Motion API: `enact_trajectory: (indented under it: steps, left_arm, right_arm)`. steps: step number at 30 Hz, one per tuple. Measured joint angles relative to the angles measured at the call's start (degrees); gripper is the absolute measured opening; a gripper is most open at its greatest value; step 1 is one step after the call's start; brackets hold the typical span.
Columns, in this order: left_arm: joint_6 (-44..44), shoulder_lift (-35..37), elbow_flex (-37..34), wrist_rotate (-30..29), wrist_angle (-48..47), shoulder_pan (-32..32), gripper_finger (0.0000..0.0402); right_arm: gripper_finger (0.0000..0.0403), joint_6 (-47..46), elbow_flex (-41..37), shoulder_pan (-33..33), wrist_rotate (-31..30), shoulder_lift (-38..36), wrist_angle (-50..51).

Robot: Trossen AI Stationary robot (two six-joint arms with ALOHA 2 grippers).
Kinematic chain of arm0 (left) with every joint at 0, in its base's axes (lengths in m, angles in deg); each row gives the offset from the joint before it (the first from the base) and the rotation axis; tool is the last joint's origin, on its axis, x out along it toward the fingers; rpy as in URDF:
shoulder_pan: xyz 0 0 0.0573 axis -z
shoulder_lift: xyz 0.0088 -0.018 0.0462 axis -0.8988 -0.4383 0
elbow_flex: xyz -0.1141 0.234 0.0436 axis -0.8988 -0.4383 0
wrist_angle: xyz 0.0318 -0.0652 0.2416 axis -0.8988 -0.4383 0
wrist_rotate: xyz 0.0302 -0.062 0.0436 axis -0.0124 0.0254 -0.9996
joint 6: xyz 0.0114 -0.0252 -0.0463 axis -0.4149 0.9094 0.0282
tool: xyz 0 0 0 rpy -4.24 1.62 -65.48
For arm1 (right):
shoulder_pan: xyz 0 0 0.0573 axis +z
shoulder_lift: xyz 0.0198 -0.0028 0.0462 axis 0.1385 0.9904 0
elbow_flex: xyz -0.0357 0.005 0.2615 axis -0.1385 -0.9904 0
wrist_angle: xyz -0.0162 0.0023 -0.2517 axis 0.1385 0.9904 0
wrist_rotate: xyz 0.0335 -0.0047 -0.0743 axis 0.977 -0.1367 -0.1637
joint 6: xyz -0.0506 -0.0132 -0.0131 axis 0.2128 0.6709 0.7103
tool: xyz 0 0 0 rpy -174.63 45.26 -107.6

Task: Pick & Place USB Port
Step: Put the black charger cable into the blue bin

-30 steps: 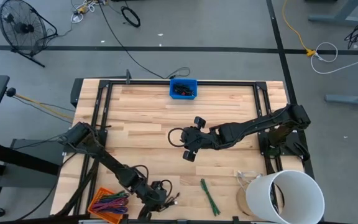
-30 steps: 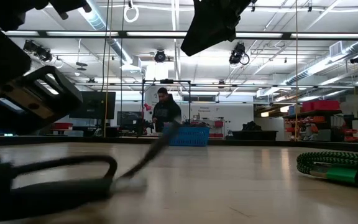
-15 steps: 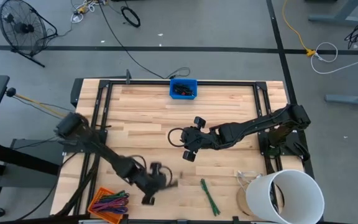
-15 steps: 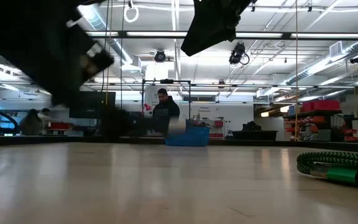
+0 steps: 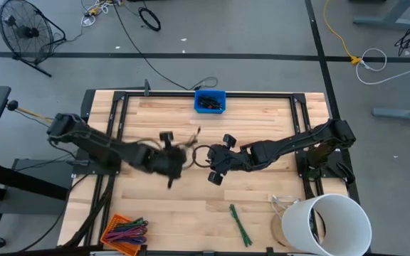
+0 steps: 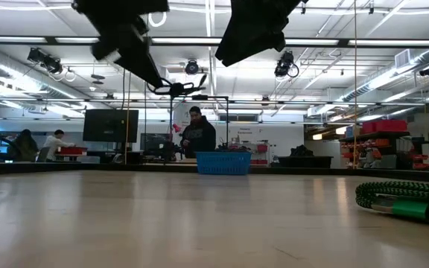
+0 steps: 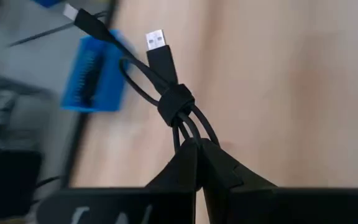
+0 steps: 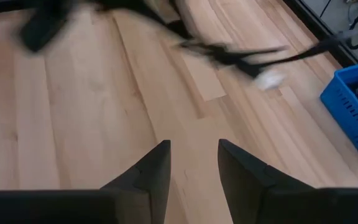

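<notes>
The USB cable (image 7: 166, 81) is a black coiled bundle with a strap around it and a silver plug (image 7: 156, 41). My left gripper (image 7: 196, 148) is shut on it above the table's middle (image 5: 175, 155), and it shows high in the low view (image 6: 129, 41). The blue bin (image 5: 210, 101) sits at the table's far edge, beyond the cable. My right gripper (image 5: 219, 158) hovers open just right of the left one, and its fingers (image 8: 154, 168) touch nothing. My left gripper pinches the cable's loops (image 7: 188, 129) just below the strap, between its two fingertips. The bundle sticks out past the fingers toward the far edge, plug end foremost. It is lifted clear of the table (image 6: 177, 88).
An orange tray of coloured cables (image 5: 125, 231) sits at the near left edge. A green tie (image 5: 239, 224) lies near the front, and a white bucket (image 5: 326, 224) stands at the near right corner. A black loop (image 5: 201, 155) lies between the grippers. People stand in the room behind.
My left gripper has risen from the table's near edge beside the orange tray and swung toward the far edge and the blue bin, having closed on the cable. The cable has been lifted clear of the table. My right arm has kept still.
</notes>
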Motion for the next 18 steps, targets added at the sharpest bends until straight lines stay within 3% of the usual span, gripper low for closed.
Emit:
enact_trajectory:
  steps: [3,5,11,18]
  left_arm:
    - [-6.58,0.0,-0.07,-1.62,0.6,-6.49,0.0006]
    - [-11.64,0.0,-0.63,0.26,3.73,-11.32,0.0006]
    - [-23.87,-0.03,-1.6,12.31,12.91,-24.4,0.0006]
    - [-31.62,-0.69,-1.6,27.72,25.66,-37.39,0.0006]
  right_arm:
    - [0.0134,-0.26,0.0,0.35,0.51,0.0,0.02]
    - [0.0134,-0.24,0.0,0.56,1.44,0.0,0.03]
    - [0.0134,1.56,-0.02,1.04,4.57,0.0,1.7]
    - [0.0134,2.58,-0.02,1.13,3.93,0.0,4.44]
